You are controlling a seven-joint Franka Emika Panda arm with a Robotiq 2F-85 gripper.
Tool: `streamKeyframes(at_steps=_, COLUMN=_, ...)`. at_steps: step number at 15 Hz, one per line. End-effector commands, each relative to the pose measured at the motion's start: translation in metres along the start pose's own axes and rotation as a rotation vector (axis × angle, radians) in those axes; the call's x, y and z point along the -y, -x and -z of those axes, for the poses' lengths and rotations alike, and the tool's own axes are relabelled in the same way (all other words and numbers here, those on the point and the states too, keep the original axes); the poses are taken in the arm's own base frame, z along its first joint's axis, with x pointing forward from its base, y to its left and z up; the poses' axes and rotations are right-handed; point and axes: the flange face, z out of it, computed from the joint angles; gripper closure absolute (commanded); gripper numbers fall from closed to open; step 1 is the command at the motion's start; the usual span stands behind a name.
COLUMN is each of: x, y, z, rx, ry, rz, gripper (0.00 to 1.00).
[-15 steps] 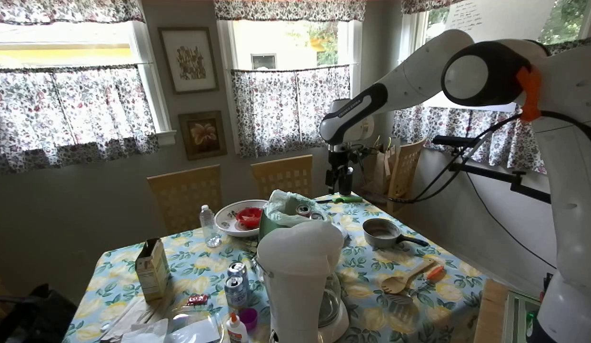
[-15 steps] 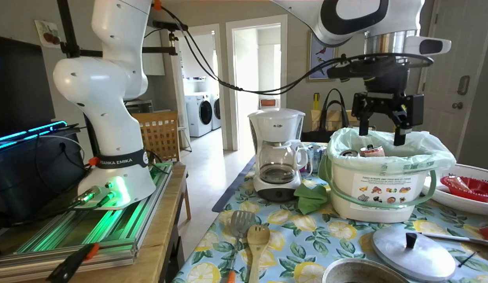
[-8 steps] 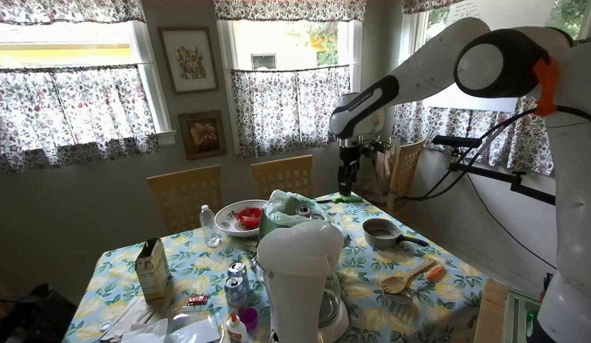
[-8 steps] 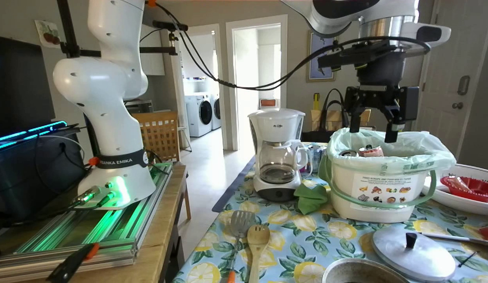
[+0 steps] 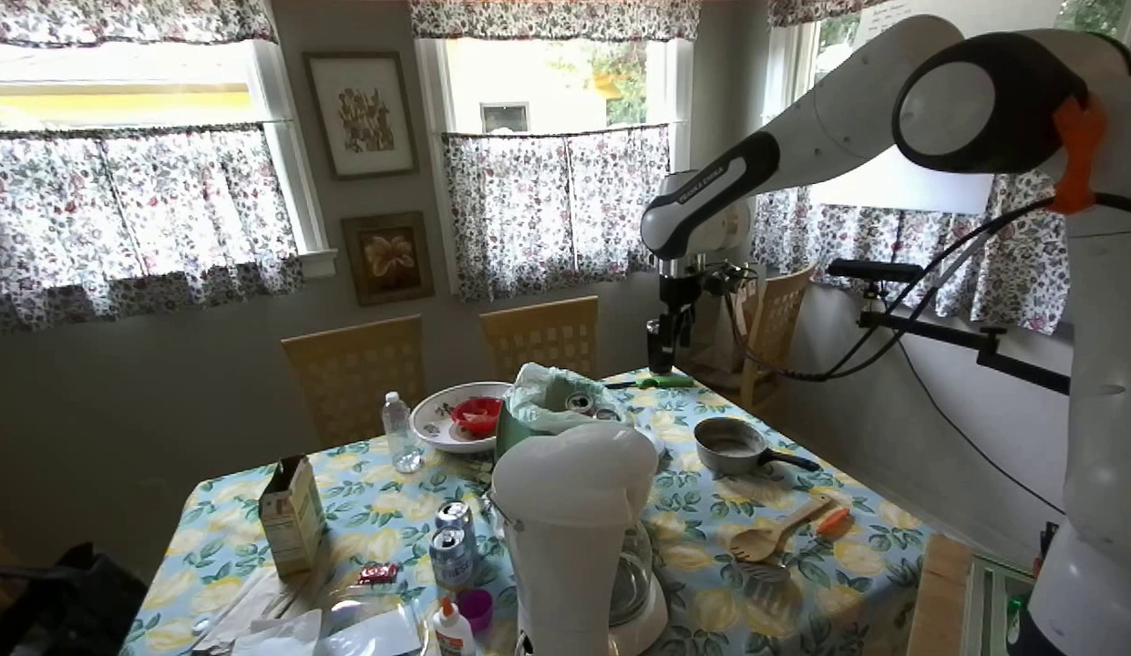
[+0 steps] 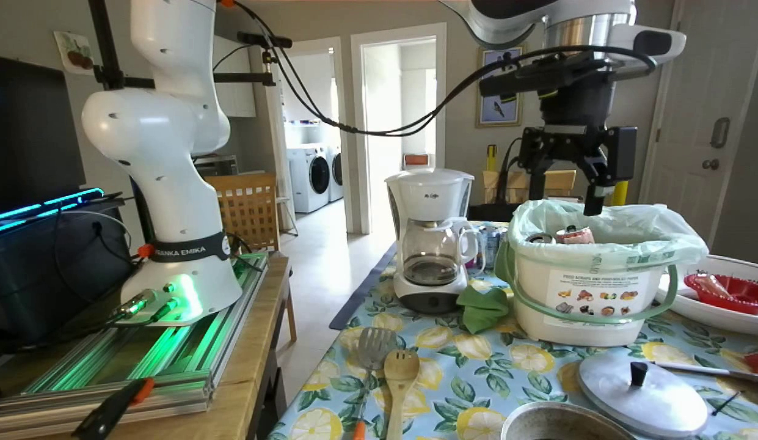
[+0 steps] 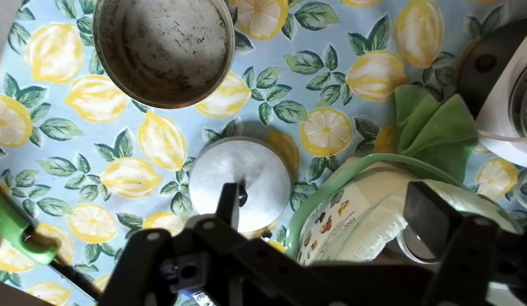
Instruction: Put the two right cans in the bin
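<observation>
The table (image 6: 464,382) is covered in a cloth printed with lemons, and the white robot arm (image 6: 149,137) reaches over it. The bin (image 6: 531,287) on the table is an off-white tub with a pale green liner folded over its rim and a green handle lying across its front. A white coffee maker (image 6: 430,198) stands upright near it in both exterior views.

The gripper (image 6: 565,198) hangs above the tabletop, pointing down, near the bin. Its fingers (image 7: 433,216) are wide apart; in the wrist view, part of a metal lid (image 7: 250,165) and the bin's edge show in the space between them.

A white bowl (image 5: 434,421) sits just beside the bin with a red bowl (image 5: 478,415) inside it. A stained saucepan (image 7: 174,46) rests apart from the bin, and the lid lies between them, dark knob up. A green cloth (image 7: 437,123) is bunched between bin and coffee maker.

An opened carton (image 5: 292,524) and a clear bottle (image 5: 400,433) stand upright.

The 2 right cans (image 6: 577,236) are inside the bin: the pinkish can looks tilted, and the darker can (image 6: 540,239) shows little but its rim. Another 2 cans (image 5: 451,558), silver-blue, stand upright on the table beside the coffee maker. Near them is a purple cup (image 5: 476,609).
</observation>
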Motion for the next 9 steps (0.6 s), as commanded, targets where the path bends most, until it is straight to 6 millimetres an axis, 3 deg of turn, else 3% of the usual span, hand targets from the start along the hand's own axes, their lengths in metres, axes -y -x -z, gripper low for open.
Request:
streamKeyframes(at_steps=1, x=0.004, y=0.016, z=0.008, rx=-0.039, ry=-0.041, rz=0.065, gripper=0.00)
streamKeyframes(at_steps=9, x=0.004, y=0.028, z=0.012, rx=-0.073, ry=-0.081, rz=0.138, gripper=0.00)
